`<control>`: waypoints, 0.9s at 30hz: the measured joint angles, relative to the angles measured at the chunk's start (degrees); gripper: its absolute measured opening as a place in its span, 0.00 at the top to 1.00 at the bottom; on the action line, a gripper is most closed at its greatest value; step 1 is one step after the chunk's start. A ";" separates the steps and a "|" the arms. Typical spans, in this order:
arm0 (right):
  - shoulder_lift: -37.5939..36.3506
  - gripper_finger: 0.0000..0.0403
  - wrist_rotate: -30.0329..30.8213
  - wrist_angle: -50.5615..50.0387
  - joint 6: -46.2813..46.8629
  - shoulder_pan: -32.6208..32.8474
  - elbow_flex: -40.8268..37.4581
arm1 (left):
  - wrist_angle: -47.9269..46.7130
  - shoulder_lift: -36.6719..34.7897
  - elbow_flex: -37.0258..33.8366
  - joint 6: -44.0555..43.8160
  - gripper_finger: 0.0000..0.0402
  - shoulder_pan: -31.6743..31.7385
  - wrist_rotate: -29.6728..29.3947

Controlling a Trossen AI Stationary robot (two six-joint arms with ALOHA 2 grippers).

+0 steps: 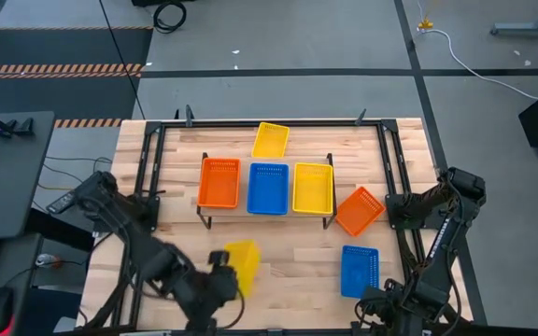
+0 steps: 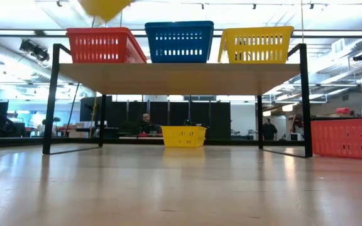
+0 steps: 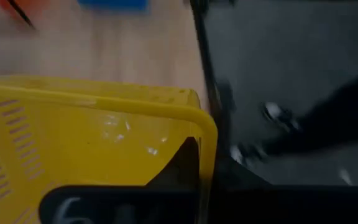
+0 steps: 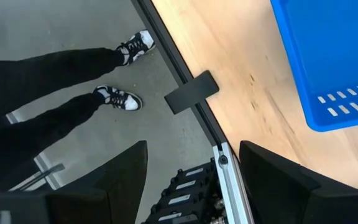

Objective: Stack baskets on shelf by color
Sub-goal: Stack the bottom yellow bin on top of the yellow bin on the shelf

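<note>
The shelf (image 1: 243, 211) (image 2: 181, 78) stands mid-table and bears an orange basket (image 1: 219, 182), a blue basket (image 1: 268, 188) and a yellow basket (image 1: 313, 187) side by side. My left gripper (image 1: 222, 269), near the table's front edge, is shut on another yellow basket (image 1: 244, 260) (image 3: 73, 143), which also shows blurred at the top of the low view (image 2: 104, 7). A yellow basket (image 1: 270, 140) lies behind the shelf. An orange basket (image 1: 360, 210) and a blue basket (image 1: 360, 271) (image 4: 334, 56) lie at the right. My right gripper (image 1: 381, 303) (image 4: 194, 186) is open and empty at the front right edge. My left gripper holds the yellow basket by one wall near a corner (image 3: 194, 146). A dark finger (image 3: 104, 205) lies against the wall. The rest of the contact is hidden by the basket and the gripper. The basket is lifted clear of the table and tilted.
A black metal frame (image 1: 395, 177) runs around the tabletop. A person's legs and shoes (image 4: 55, 81) stand beside the table's near right side. People (image 2: 144, 122) show in the room beyond. Bare wood lies in front of the shelf (image 1: 297, 257).
</note>
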 joint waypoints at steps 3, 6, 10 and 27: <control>0.00 0.35 1.04 0.00 0.11 -0.01 0.00 | 0.12 0.00 5.03 7.50 1.00 3.80 -3.39; 0.00 0.35 1.02 0.00 0.19 -0.30 0.00 | 2.49 0.00 9.54 14.95 0.99 7.96 -3.75; 0.00 0.35 1.04 0.00 0.19 -1.16 0.00 | 8.94 0.00 12.77 22.88 0.98 13.42 -3.70; -15.38 0.40 18.53 -8.12 -2.56 -9.47 0.48 | 25.45 7.96 13.06 31.51 0.98 28.10 0.14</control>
